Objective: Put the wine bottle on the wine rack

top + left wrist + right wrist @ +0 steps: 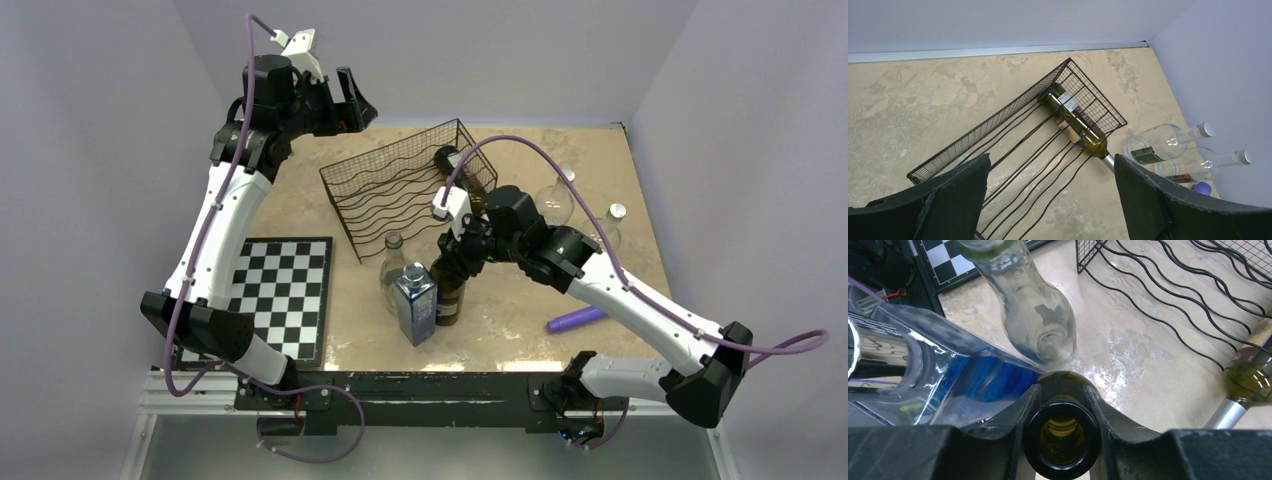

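Marbled desk (300, 190) — right wrist view and top external view are showing right gripper (1062, 391) clamping the wine bottle (1063, 442) neck — left gripper (1051, 161) hanging open.

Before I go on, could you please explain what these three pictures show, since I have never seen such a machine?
Two robot arms are bolted to a table's edge. One picture looks down from above; the others come from cameras on each wrist. The right gripper is shut on the neck of an upright dark green glass wine bottle. The left gripper is open, raised near the black wire-mesh wine rack, where another green bottle lies. Beside the held bottle stand a clear glass bottle and a blue square-sided container.
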Tool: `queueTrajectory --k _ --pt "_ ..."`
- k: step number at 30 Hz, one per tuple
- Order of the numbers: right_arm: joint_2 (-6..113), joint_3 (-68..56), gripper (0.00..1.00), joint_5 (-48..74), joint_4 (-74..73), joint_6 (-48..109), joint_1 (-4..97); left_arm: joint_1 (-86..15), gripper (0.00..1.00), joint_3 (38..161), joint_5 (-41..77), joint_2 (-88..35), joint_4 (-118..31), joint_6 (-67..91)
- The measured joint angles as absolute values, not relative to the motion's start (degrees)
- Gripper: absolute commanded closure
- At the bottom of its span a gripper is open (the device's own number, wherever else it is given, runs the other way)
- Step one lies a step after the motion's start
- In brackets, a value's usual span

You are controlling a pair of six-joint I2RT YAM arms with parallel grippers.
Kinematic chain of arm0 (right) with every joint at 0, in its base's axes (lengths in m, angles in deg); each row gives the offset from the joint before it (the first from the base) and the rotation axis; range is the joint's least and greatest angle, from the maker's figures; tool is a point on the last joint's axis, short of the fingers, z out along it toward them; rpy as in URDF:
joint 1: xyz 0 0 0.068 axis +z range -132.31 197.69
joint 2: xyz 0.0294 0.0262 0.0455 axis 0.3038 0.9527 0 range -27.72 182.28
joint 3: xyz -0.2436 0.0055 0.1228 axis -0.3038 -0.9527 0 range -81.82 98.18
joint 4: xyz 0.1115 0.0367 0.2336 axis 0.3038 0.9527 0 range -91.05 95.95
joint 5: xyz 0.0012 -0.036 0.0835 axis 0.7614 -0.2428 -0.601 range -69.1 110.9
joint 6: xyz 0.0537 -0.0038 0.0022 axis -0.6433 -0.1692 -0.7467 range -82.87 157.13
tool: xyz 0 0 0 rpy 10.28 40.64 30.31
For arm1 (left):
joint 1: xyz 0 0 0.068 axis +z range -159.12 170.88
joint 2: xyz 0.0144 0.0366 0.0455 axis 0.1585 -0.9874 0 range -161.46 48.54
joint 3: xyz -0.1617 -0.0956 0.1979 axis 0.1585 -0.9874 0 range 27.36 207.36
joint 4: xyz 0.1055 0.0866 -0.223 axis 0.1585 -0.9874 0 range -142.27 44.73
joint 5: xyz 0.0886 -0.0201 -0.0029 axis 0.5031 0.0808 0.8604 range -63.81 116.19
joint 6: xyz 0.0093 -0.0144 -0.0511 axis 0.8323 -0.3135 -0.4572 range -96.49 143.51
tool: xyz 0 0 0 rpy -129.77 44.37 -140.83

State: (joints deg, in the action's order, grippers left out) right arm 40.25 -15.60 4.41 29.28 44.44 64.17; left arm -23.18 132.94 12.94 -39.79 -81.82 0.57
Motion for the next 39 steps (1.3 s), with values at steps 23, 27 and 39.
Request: queueTrajectory --k 23,27,39 --pt "34.17 -5.70 1.00 13.59 37.17 34.45 48.36 -34.96 0.01 120.85 -14.76 -35.75 -53.80 -0.72" --pt "32.93 -2.53 1.00 15.51 39.44 30.21 44.14 -36.60 0.01 117.70 -19.63 -37.02 -38.35 -9.99" --pt "33.45 10.36 1.00 20.03 49.69 16.24 34.46 -46.00 0.01 116.19 -26.93 -47.07 -20.67 -16.63"
